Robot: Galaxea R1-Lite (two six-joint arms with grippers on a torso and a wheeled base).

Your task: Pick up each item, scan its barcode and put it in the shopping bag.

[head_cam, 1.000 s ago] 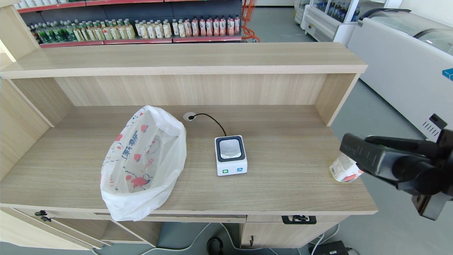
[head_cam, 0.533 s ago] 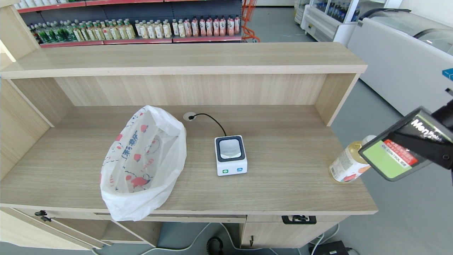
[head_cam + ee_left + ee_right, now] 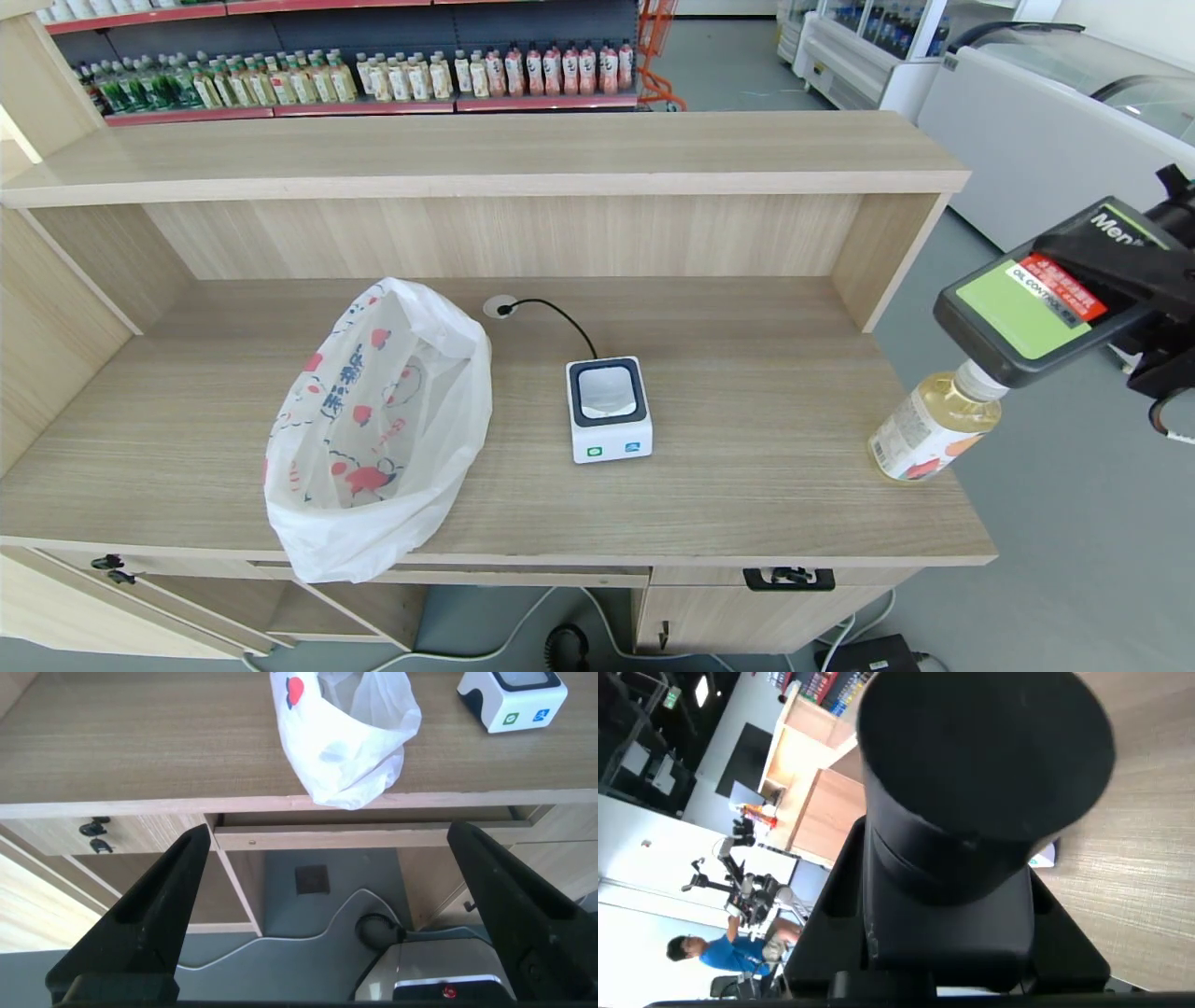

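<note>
My right gripper [image 3: 1125,280] is shut on a black tube [image 3: 1036,313] with a green and red label, held in the air off the counter's right end. Seen end-on in the right wrist view, the tube's round black cap [image 3: 985,793] is close to the camera. A tea bottle [image 3: 934,425] stands at the counter's right edge, just under the tube. The white barcode scanner [image 3: 608,408] sits mid-counter. The white shopping bag [image 3: 373,429] with red print stands open to its left. My left gripper [image 3: 336,919] is open, below the counter's front edge, near the bag [image 3: 346,728].
The wooden counter [image 3: 747,485] has a raised back ledge and side walls. A black cable [image 3: 560,322] runs from the scanner to a hole in the counter. A drawer front [image 3: 364,840] lies under the front edge. Drink shelves and freezers stand behind.
My right arm has lifted the black tube from low in front of the tea bottle to above it, turning its label into view. The bottle now shows in full.
</note>
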